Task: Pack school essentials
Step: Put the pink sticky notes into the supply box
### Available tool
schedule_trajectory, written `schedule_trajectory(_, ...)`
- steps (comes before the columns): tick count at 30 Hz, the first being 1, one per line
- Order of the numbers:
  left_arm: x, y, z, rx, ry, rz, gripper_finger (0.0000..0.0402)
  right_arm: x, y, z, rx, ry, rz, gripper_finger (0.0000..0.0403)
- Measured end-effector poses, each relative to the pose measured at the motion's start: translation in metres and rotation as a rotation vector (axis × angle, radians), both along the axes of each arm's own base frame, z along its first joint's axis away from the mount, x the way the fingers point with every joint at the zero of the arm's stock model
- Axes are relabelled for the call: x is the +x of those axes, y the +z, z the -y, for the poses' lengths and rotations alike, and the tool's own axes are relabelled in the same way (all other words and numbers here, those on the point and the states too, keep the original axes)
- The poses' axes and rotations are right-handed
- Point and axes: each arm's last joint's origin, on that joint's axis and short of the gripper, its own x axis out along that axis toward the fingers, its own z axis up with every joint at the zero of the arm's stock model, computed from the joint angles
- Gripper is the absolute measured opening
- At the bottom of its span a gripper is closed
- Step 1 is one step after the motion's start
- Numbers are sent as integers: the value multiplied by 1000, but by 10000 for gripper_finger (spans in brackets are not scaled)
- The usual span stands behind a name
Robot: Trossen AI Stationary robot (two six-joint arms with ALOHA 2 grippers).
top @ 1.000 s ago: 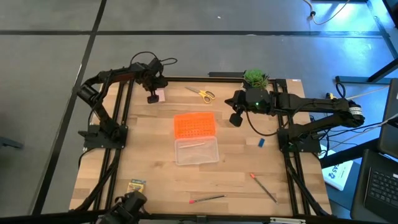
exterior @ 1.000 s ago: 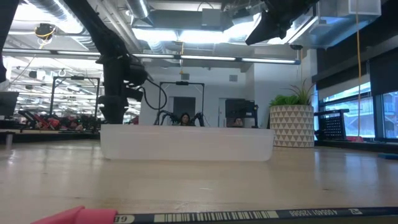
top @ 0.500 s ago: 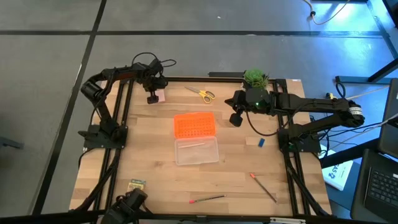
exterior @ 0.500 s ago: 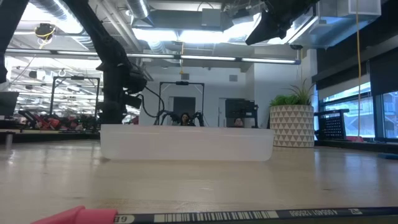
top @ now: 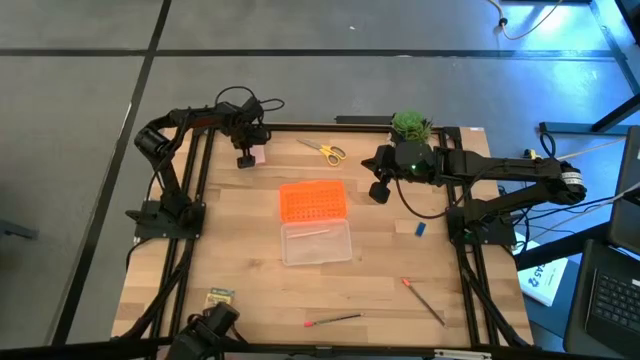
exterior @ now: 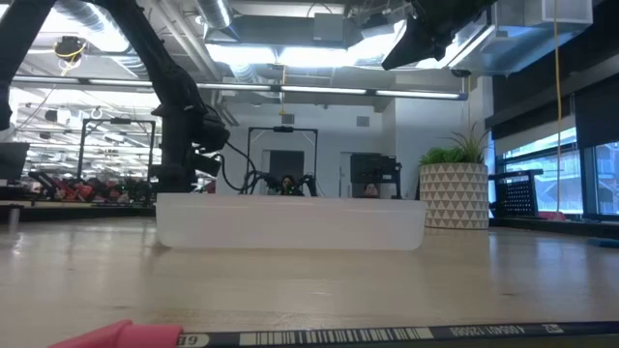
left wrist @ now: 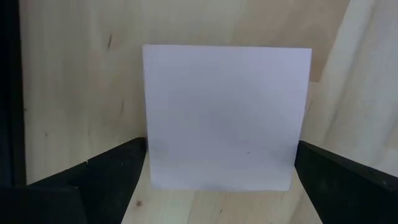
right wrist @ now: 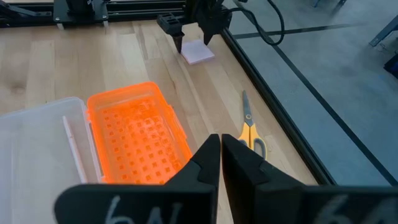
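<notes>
Even overhead light, soft shadows, bright ceiling glare, blurred foreground in low view

A clear plastic case [exterior: 290,222] stands across the middle of the wooden table [exterior: 309,290]. Behind its left end a dark arm [exterior: 174,106] comes down from above. Another dark arm [exterior: 435,29] hangs at upper right. A patterned planter with a green plant [exterior: 455,188] stands far right. A pink piece [exterior: 116,336] and a barcoded strip [exterior: 387,335] lie nearest.

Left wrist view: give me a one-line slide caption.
Open left gripper poised over the pale pink square pad on the light wooden table, one dark finger on each side.
</notes>
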Motion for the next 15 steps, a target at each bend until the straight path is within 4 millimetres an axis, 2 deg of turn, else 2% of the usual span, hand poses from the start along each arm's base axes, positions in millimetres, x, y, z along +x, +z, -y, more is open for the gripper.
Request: schedule_trajectory(15, 3, -3, 4, 23, -5, -1, 387, 0, 0, 0, 0, 0, 0, 20)
